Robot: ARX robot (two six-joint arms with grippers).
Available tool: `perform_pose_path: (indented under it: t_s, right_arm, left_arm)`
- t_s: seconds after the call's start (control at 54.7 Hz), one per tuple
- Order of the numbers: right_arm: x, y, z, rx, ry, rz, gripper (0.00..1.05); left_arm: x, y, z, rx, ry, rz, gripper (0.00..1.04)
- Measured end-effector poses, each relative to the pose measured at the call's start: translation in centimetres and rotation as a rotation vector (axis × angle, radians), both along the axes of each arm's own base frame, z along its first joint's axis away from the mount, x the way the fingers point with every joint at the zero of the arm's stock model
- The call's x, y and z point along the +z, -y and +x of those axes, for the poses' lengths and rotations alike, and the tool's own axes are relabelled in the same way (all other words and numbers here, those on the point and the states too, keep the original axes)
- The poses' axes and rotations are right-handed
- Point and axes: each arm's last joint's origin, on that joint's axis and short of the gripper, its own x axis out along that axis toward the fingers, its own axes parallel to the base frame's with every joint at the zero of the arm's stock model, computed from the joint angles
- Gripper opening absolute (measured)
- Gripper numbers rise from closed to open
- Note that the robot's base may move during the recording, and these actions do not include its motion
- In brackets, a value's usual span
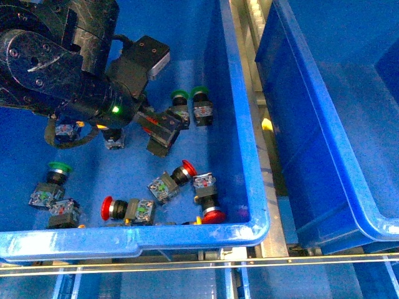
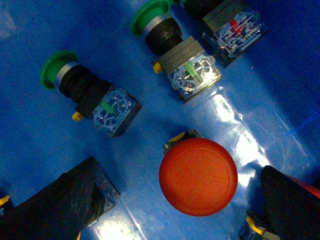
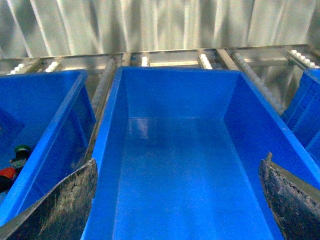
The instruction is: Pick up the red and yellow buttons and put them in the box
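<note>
A red button (image 2: 198,176) stands cap-up on the floor of the left bin (image 1: 244,124), between the fingers (image 2: 60,205) of my open left gripper (image 2: 175,210), untouched. In the front view that gripper (image 1: 159,129) hangs low inside the bin and hides this button. Three more red buttons lie on their sides near the front wall (image 1: 187,168) (image 1: 213,215) (image 1: 107,208). No yellow cap shows. The box (image 1: 324,118) stands to the right. My open right gripper (image 3: 175,210) hovers over the box (image 3: 107,130), which is bare inside.
Green-capped buttons lie beside the left gripper (image 2: 57,70) (image 2: 152,12) (image 1: 179,95) (image 1: 199,92), and one lies at the bin's left (image 1: 60,167). A metal roller rail (image 1: 265,156) with a small yellow piece (image 1: 267,123) runs between the two bins.
</note>
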Motion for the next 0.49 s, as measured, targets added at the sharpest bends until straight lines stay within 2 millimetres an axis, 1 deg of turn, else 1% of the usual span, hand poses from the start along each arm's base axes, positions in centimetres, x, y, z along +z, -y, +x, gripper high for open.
perform_pose_path:
  t_s: [0.238, 0.494]
  right_arm:
    - [0.0, 0.0, 0.0, 0.0, 0.0, 0.0, 0.98]
    - [0.0, 0.0, 0.0, 0.0, 0.0, 0.0, 0.98]
  left_arm:
    - [-0.6, 0.8, 0.5, -0.022, -0.011, -0.006, 0.97]
    - [-1.2, 1.1, 0.6, -0.027, -0.024, -0.007, 0.97]
